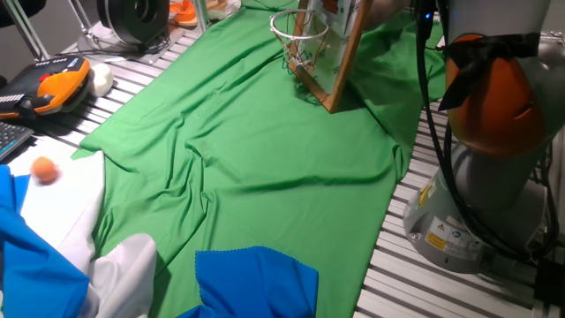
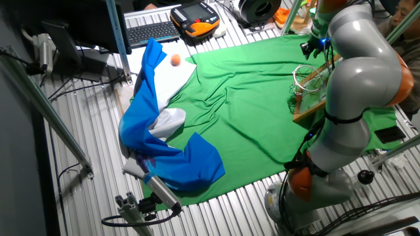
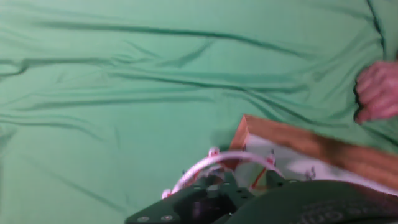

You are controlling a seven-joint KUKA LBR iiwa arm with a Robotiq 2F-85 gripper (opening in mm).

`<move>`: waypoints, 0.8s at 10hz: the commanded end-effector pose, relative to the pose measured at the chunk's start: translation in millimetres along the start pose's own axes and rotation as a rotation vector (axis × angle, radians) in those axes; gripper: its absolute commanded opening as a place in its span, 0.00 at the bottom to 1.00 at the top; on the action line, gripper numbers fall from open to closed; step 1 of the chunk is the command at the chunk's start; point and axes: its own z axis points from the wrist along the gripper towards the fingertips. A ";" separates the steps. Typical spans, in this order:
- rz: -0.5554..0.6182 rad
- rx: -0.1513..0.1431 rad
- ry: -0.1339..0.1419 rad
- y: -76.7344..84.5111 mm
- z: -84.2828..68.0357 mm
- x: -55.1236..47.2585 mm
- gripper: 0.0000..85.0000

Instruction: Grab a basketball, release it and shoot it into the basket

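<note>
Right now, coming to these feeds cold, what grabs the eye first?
The wrinkled green cloth covers most of the table. At its far end stands the basket on its wooden-framed backboard, with the arm bent over it. The tiny orange basketball lies far off on white fabric, beside the blue cloth.

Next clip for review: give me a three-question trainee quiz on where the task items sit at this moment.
1. True or false: the basketball lies on white cloth, away from the basket.
2. The basket stands on cloth of which colour? A) blue B) green C) white
3. Fill in: in the hand view, the end effector sits just above the basket's ____.

Key: 1 true; 2 B, the green cloth; 3 rim. The end effector is partly open.
</note>
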 end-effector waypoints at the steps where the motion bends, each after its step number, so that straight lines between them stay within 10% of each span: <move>1: -0.006 -0.029 0.005 2.3 1.1 0.2 0.00; 8: -0.065 -0.034 -0.026 38.1 14.3 5.5 0.00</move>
